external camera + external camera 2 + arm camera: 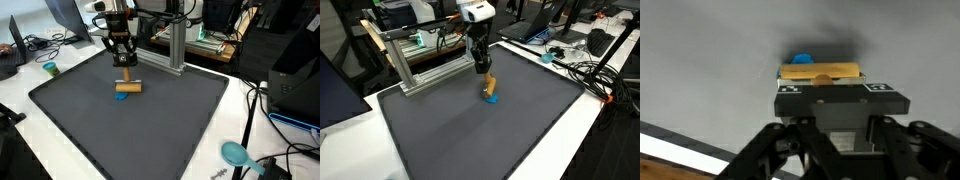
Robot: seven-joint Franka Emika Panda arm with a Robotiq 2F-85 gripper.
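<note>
1. Gripper (126,74) is seen closed on a wooden roller (127,87). The roller is held by its handle between the fingertips, and the jaws are drawn in as far as it allows.
2. At the far left in an exterior view, a small teal cup (49,68) is found on the white table (20,95). It is placed just off the corner of the mat and well apart from the gripper.
3. A dark mat (90,130) is laid over most of the table, and the roller is held low over its back-middle part, near the rear edge.
4. A blue piece (122,97) is seen on the mat directly beneath the roller. The two appear to touch, though contact cannot be settled.
5. In the wrist view, the roller is shown lying across the fingertips, with the blue piece visible just beyond its far edge, left of centre.
6. To the right of the gripper, an aluminium frame (176,50) is set along the mat's rear edge, near the arm but apart from it.
7. At the far right, a teal round object (235,152) is seen among cables on the table, beyond the mat's near corner.
</note>
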